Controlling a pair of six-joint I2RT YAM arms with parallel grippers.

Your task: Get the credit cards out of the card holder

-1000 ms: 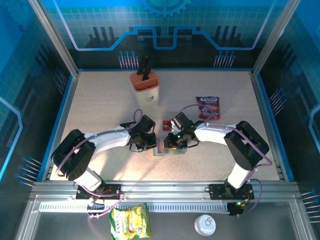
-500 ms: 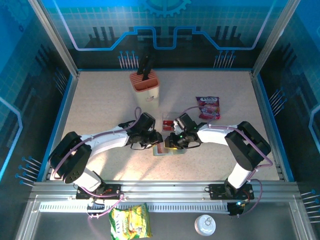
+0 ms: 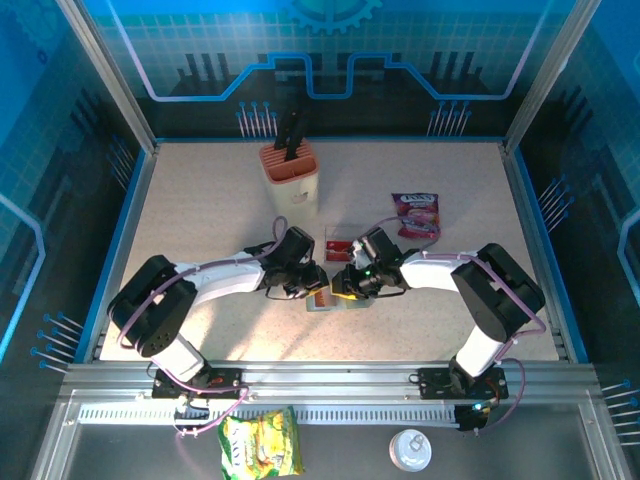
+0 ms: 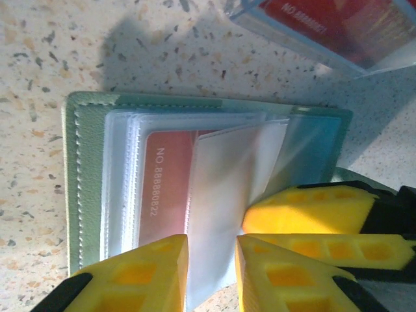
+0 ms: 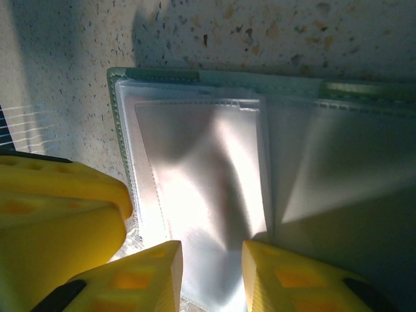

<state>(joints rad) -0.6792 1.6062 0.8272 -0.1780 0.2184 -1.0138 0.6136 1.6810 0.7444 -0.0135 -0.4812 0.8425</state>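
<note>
- Lying open and flat on the speckled table (image 3: 200,220), the card holder (image 3: 330,303) sits at mid-table between the two grippers; the left wrist view shows its grey-green stitched edge (image 4: 71,188) framing a fan of clear sleeves (image 4: 221,188)
- one red card (image 4: 170,188) is tucked inside a sleeve of the holder; white digits run along its length
- left gripper (image 3: 313,283) – reaching in from the holder's left side; its yellow fingers (image 4: 153,276) stand slightly parted, released rather than clenched; the lower end of a raised clear sleeve lies in the gap between them (image 4: 212,260)
- right gripper (image 3: 343,284) – meeting the holder from the other side, close to the left one; in its own camera the jaws are apart by a narrow gap (image 5: 212,266), clamping nothing, with a glossy sleeve beneath and between the tips; the holder's green rim (image 5: 156,75) runs along the top
- the right gripper's fingers (image 4: 312,208) show in the left wrist view, resting at the holder's edge
- a clear stand (image 4: 286,40) sits just beyond the holder; another red card (image 4: 338,19) lies in it, apart from the holder
- a purple snack packet (image 3: 417,215) lies further right; a pale tub with dark handles (image 3: 292,175) stands towards the back
</note>
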